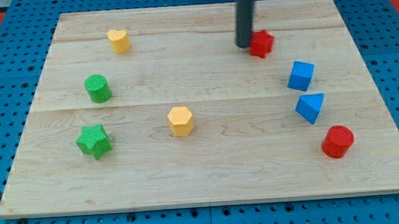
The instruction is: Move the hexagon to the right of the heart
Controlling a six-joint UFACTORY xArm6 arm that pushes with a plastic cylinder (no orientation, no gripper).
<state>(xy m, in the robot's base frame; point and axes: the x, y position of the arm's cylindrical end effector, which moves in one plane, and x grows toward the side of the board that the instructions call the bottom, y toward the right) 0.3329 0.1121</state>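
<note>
A: Where is the yellow hexagon (pixel 180 120) being seen?

B: It is being seen low of centre on the wooden worktop (pixel 211 188), standing alone. The yellow heart (pixel 118 40) is being seen near the view's top left, well apart from it. The spot to the heart's right is lying bare.

A: And my tip (pixel 243 45)?

B: It is being held near the view's top, just left of a small red block (pixel 260 43) whose shape is not being made out clearly; whether the two are touching cannot be told. The hexagon is far from it, down and to the view's left.

A: Is anything being gripped?

B: No gripper is being carried at all, only a plain rod, so nothing is being held or clamped.

A: How is the hexagon being expected to handle?

B: It is being judged light, rigid and easily slid on the smooth wood. No hold is being taken; a push is being advised, applied squarely on a flat side, since an off-centre push is being expected to turn it or let it slip aside.

A: What is being counted?

B: Eight blocks: two yellow, as named; two green, a cylinder (pixel 98 88) and a star (pixel 94 141); two blue, a cube (pixel 301 75) and a wedge-like piece (pixel 311 108); two red, the small one and a cylinder (pixel 337 142).
</note>
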